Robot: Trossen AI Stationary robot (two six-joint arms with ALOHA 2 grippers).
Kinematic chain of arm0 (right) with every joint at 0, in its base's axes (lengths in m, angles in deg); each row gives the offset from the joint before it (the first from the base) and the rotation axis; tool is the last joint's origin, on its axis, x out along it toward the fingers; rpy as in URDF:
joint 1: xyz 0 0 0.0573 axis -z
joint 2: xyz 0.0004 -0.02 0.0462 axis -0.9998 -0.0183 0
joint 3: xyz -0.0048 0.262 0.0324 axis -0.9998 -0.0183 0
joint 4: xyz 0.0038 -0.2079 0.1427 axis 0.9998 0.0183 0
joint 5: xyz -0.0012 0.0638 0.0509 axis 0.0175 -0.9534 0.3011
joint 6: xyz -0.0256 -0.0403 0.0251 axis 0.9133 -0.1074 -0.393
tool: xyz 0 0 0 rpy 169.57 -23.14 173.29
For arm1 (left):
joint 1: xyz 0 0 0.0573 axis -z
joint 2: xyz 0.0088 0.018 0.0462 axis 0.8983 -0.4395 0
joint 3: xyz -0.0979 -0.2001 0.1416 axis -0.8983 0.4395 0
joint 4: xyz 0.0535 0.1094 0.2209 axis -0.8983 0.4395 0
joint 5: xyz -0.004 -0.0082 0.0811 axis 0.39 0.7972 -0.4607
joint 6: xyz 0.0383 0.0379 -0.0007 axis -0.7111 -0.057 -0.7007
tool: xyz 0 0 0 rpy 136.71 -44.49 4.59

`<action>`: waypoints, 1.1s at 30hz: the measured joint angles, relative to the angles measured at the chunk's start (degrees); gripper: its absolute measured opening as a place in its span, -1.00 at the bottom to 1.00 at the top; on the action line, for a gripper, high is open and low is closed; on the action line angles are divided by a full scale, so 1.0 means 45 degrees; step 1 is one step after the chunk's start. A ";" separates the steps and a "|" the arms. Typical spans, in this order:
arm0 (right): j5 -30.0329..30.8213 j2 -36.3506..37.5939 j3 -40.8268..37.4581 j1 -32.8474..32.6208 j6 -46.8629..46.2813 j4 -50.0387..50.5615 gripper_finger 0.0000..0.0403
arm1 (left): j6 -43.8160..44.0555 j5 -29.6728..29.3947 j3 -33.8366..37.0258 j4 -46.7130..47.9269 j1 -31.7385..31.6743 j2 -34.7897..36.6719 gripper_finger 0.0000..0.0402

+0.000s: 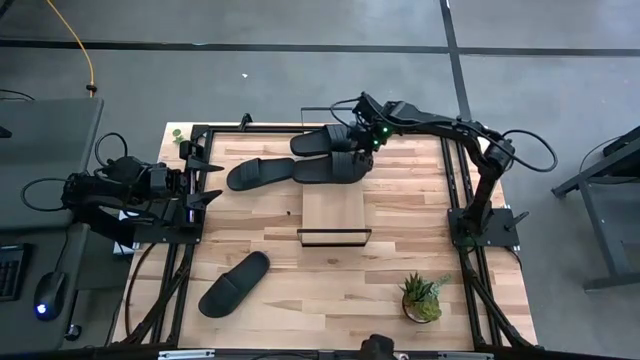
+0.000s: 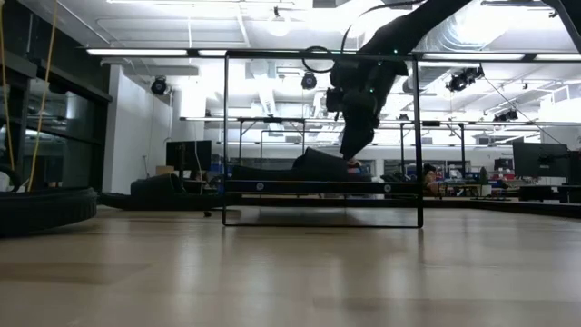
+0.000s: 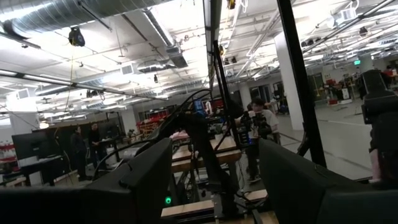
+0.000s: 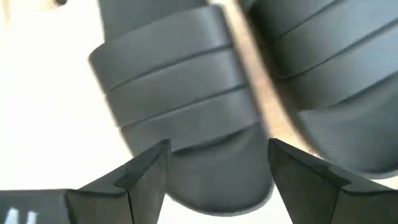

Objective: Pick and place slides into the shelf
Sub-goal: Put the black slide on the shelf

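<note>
Two black slides lie on the table and two on the shelf. The two on the shelf sit side by side at the far edge (image 1: 322, 140) (image 1: 330, 168), one is left of them (image 1: 260, 173), and one is near the front left (image 1: 235, 283). The shelf (image 1: 335, 208), a light-wood board with black wire rails, rests flat mid-table. My right gripper (image 1: 362, 152) (image 4: 217, 162) hangs open, pointing down over the end of a far slide (image 4: 180, 81). Its fingers stand on either side of that end, below the ribbed strap. My left gripper (image 1: 207, 180) (image 3: 214, 180) waits open at the table's left edge.
A small potted plant (image 1: 422, 298) stands near the front right corner. Black frame rails run along the table's left and right sides. In the right wrist view the neighbouring slide (image 4: 336, 74) lies close beside the one under my right gripper. People stand in the room beyond the table.
</note>
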 joint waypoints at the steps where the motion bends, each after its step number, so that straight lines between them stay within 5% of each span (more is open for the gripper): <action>1: -0.0152 0.0000 0.0044 -0.0072 -0.0001 0.0115 0.27 | 0.0000 0.0000 0.0000 0.0000 -0.0002 0.0000 0.11; 6: -0.1251 0.0000 0.0115 -0.0661 0.0005 0.0139 0.27 | 0.0000 -0.0021 0.0000 0.0000 -0.0003 0.0000 0.11; 14: -0.0233 0.0000 0.0115 -0.1987 0.0037 -0.0545 0.27 | 0.0012 -0.0039 0.0000 0.0000 -0.0001 0.0000 0.11; 22: 0.2589 0.0000 0.0115 -0.2781 0.0005 -0.0774 0.27 | 0.0013 -0.0037 0.0000 0.0004 -0.0001 0.0000 0.11; 33: 0.0940 0.0000 0.0115 -0.2955 -0.0282 -0.0779 0.27 | 0.0010 -0.0038 0.0000 0.0023 0.0002 0.0000 0.11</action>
